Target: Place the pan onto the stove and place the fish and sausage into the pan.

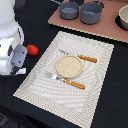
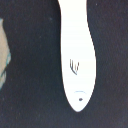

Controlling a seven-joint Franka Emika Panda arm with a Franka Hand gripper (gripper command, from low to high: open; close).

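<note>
The white fish (image 2: 76, 55) fills the wrist view, lying on the black tabletop with faint bluish marks and its eye end toward one edge of the picture. No fingers show in that view. In the exterior view my gripper (image 1: 19, 69) hangs low at the exterior view's left, and the arm hides all but a white end of the fish there. The red sausage (image 1: 32, 49) lies on the tabletop just beside the gripper. At the back, the blue-grey pan (image 1: 69, 10) rests on the pinkish-brown stove (image 1: 90, 29). Whether the jaws are open or shut does not show.
A taller grey pot (image 1: 91, 12) stands next to the pan on the stove, and another round vessel (image 1: 123, 19) sits at its right end. A pale woven placemat (image 1: 100, 75) holds a plate (image 1: 69, 66), a fork (image 1: 65, 80) and a knife (image 1: 80, 56).
</note>
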